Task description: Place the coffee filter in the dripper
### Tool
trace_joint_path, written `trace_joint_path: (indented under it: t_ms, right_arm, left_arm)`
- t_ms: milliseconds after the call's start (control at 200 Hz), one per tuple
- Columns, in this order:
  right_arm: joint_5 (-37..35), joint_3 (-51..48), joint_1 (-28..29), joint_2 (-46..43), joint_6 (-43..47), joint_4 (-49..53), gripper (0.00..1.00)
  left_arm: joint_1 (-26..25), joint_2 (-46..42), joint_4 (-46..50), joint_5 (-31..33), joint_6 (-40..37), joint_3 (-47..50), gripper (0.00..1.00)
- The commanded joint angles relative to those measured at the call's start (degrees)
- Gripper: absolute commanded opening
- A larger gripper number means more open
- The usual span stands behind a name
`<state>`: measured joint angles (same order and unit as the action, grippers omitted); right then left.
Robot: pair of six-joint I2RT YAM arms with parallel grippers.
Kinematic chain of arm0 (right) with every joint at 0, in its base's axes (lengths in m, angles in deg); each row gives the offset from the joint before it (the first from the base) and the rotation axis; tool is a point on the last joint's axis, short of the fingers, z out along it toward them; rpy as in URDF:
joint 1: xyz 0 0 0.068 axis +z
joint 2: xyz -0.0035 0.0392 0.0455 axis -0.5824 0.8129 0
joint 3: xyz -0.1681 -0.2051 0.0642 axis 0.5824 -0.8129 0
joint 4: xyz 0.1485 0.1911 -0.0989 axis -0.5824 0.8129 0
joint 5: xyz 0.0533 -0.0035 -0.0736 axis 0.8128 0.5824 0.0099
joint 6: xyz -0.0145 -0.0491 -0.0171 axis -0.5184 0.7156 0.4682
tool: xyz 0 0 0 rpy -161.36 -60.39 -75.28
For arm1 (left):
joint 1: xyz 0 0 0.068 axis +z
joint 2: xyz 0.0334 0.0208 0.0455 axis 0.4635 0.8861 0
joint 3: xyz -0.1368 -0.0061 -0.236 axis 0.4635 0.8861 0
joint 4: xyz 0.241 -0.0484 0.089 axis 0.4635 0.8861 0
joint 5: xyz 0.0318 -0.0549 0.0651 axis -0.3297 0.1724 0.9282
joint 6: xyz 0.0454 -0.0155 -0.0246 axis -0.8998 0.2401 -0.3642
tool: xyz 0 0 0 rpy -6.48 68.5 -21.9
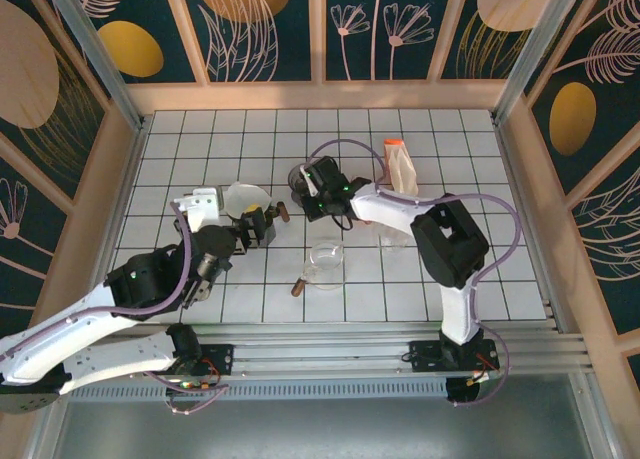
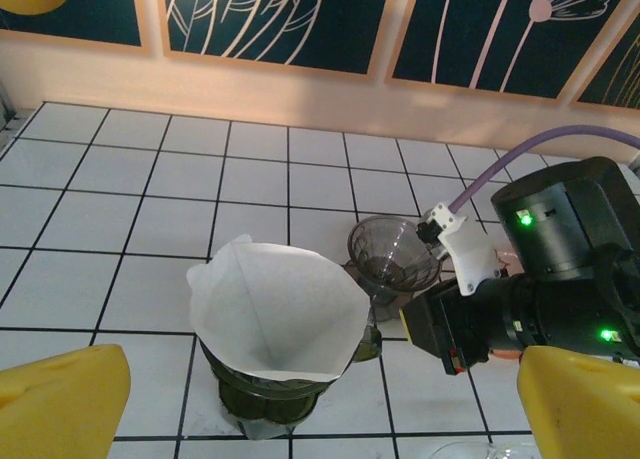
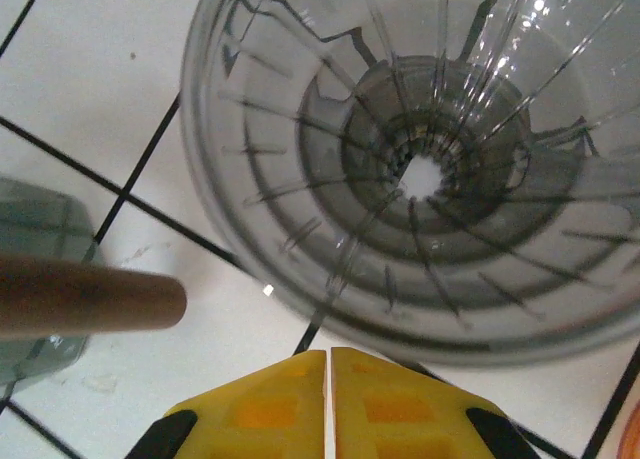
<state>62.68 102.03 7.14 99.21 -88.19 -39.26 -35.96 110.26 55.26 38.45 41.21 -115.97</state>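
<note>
The filter, judged light, soft and easily creased, stands just beside the dripper, its rim suiting a pinch by the released left gripper, while the right gripper is clenched empty.

A clear glass jug with a brown handle stands on the white tiled table. Farther back, well apart, stands what looks like a beige pouch with an orange top.
</note>
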Motion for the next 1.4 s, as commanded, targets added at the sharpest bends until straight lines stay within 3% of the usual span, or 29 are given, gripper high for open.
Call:
trace_joint_path:
  t_ms: [0,430,605,751,1041,1251,1396]
  right_arm:
    - [-0.23,4.2,-0.97,2.78,-0.77,-2.2,0.11]
    - [0.9,13.82,-1.85,9.46,0.35,-4.22,0.14]
    - [1.53,4.01,-2.53,-0.04,0.25,-10.27,0.28]
    - [1.52,0.54,-6.35,-3.74,-2.3,-12.19,0.42]
    - [-1.19,13.46,-12.91,6.27,-1.6,-4.18,0.26]
    - [-0.29,24.92,-14.97,14.55,0.28,0.41,0.21]
    - [4.11,29.66,-15.51,18.31,2.06,2.23,0.19]
  left_arm:
    - [-0.31,0.3,1.42,1.72,-0.58,-1.68,0.99]
    - [-0.3,1.53,2.31,1.58,1.01,-1.7,0.99]
    - [-0.26,1.97,1.36,1.02,0.71,-1.25,0.99]
    - [-0.31,2.72,-0.2,0.15,0.19,-0.96,0.99]
    - [-0.31,3.28,-0.93,-0.58,0.39,-1.05,0.99]
    - [-0.31,4.34,-0.85,-1.01,0.6,-1.75,0.99]
    - [-0.28,4.91,-0.52,-0.96,0.78,-2.1,0.99]
